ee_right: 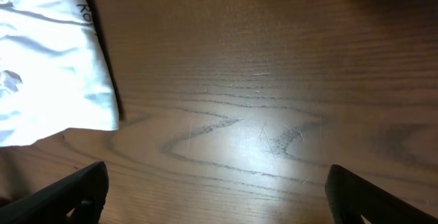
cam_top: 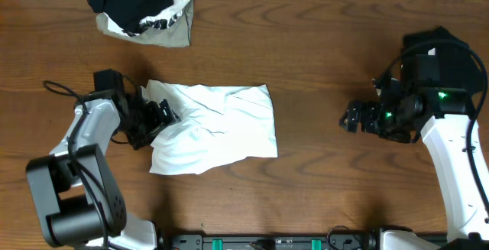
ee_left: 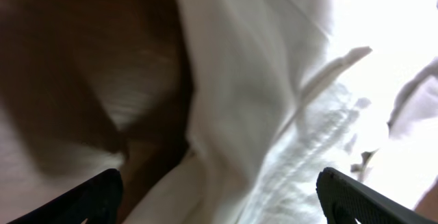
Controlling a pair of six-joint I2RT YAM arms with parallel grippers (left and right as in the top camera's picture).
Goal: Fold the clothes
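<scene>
A white T-shirt [cam_top: 218, 128] lies partly folded and rumpled on the wooden table, left of centre. My left gripper [cam_top: 162, 115] hangs at the shirt's left edge, open, its fingers wide apart over white cloth [ee_left: 274, 114] without pinching it. My right gripper [cam_top: 353, 117] is far to the right, open over bare wood with nothing between its fingers. In the right wrist view a corner of the white shirt [ee_right: 55, 66] shows at the upper left.
A heap of other clothes [cam_top: 144, 9], black, white with black print and olive-grey, sits at the table's back left. Bare wood [cam_top: 321, 66] separates the shirt from the right arm. The table's front edge runs along the bottom.
</scene>
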